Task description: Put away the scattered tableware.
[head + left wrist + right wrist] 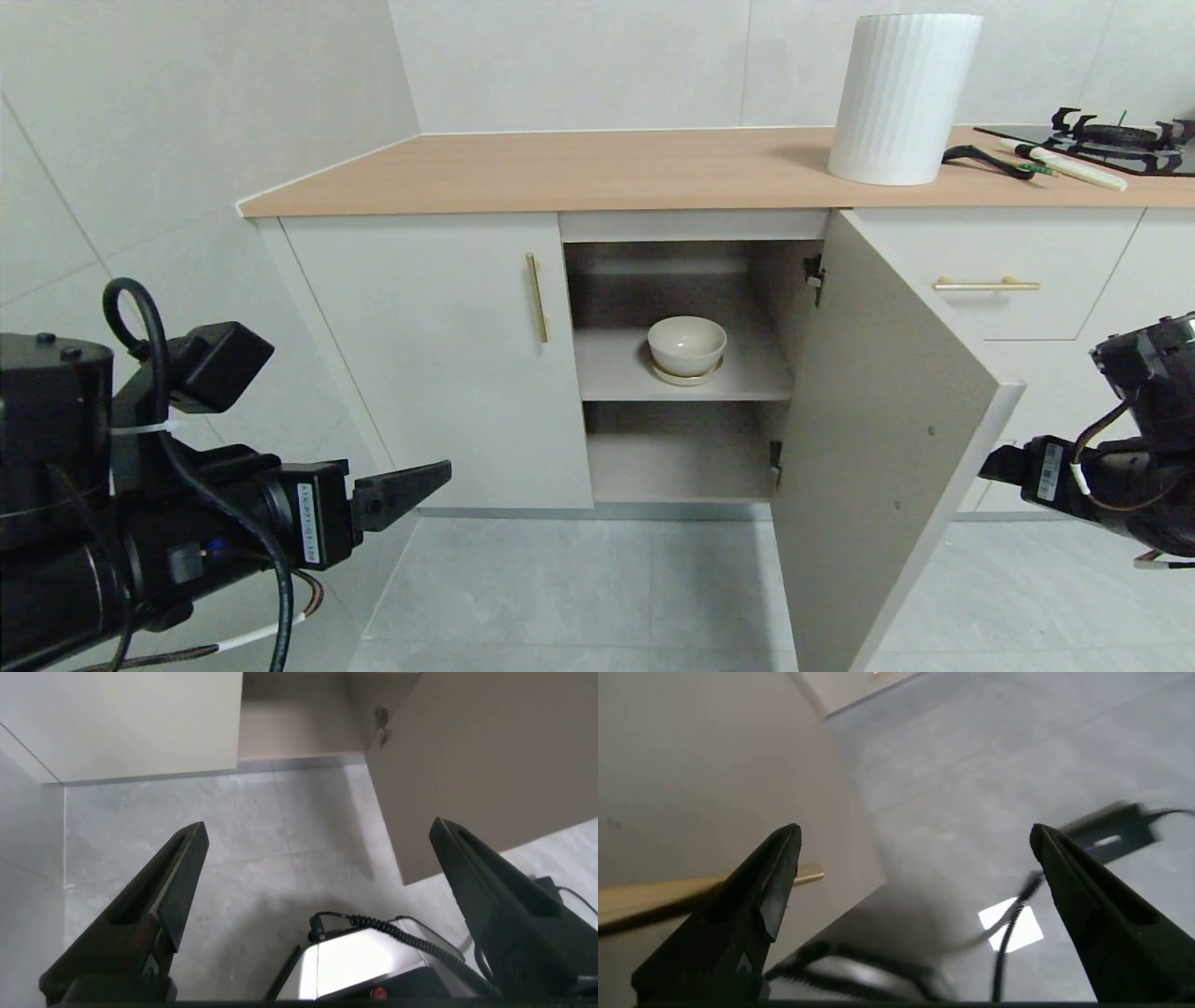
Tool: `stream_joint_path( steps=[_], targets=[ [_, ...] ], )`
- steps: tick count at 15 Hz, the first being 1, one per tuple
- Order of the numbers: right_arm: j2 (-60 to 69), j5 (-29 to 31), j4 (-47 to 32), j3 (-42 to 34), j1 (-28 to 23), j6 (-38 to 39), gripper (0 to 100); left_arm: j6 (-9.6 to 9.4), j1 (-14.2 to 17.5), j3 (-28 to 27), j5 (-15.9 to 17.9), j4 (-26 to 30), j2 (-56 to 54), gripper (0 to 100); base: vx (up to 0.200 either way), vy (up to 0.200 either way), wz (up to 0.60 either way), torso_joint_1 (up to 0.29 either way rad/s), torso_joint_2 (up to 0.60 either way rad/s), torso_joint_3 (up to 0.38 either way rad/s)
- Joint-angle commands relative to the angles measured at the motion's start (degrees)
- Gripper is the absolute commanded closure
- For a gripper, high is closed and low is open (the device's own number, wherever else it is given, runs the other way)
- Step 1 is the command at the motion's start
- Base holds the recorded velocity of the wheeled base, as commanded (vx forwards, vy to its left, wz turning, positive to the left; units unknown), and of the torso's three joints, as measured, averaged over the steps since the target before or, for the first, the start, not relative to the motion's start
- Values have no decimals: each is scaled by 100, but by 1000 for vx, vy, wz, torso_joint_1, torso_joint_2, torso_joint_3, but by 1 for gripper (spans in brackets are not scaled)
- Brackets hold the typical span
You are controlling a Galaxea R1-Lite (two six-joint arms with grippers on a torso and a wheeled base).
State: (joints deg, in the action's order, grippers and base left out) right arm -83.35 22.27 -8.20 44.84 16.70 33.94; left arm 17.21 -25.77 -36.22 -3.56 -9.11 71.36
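Bowl (pixel 687 344) and small plate (pixel 684 375) are sitting together on the middle shelf (pixel 616 373) inside the cupboard (pixel 429 355), the bowl resting on the plate. They are lying ahead of the left jaws, higher up and off toward the right jaws' side. Both pairs of jaws are standing wide open and holding nothing. The left jaws are hanging low over the floor (pixel 280 859), pointing toward the cupboard's bottom edge. The right jaws are moving on the outer side of the open door (pixel 878 420), very near it, and a gold handle (pixel 663 899) is showing just beside them. The door is standing between the right jaws and the bowl.

This bowl and plate are looking put away, so I am guessing the step in hand is closing up. For that, the right jaws are needing to push on the door's outer face, or grab the gold handle, and swing the door until it is meeting the cupboard front. The left jaws are needing to keep back from the opening so the door is not bumping them.

Up on the surface (pixel 560 173), well above both pairs of jaws, some long tools (pixel 1064 166) are lying near a tall white pot (pixel 901 93). I cannot tell if those are counting as tableware; if they are, the door is better left open.
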Motion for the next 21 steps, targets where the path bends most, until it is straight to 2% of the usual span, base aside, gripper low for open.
stream_joint_path(
  steps=[1, 6, 11, 14, 18, 21],
  targets=[
    [-68, -100, 3, 8, 307, 60, 0, 1, 2, 1, -4, -3, -17, 0, 0, 0, 0, 0, 0, 0],
    [-727, -206, 645, 175, 879, 34, 0, 10, 2, -17, -4, -12, -17, 0, 0, 0, 0, 0, 0, 0],
    [-1755, -285, 891, 1264, 958, -537, 0, 1, 2, -43, -4, -12, -8, 0, 0, 0, 0, 0, 0, 0],
    [-2107, -847, 961, 1809, 1072, -555, 0, 1, 2, -43, -4, -21, -8, 0, 0, 0, 0, 0, 0, 0],
    [-2529, -1076, 1524, 1862, 1178, -485, 0, 1, 2, -52, -4, -21, -8, 0, 0, 0, 0, 0, 0, 0],
    [-2845, -1173, 2165, 1800, 1327, -36, 0, 1, 2, -61, -13, -21, -8, 0, 0, 0, 0, 0, 0, 0]
  ],
)
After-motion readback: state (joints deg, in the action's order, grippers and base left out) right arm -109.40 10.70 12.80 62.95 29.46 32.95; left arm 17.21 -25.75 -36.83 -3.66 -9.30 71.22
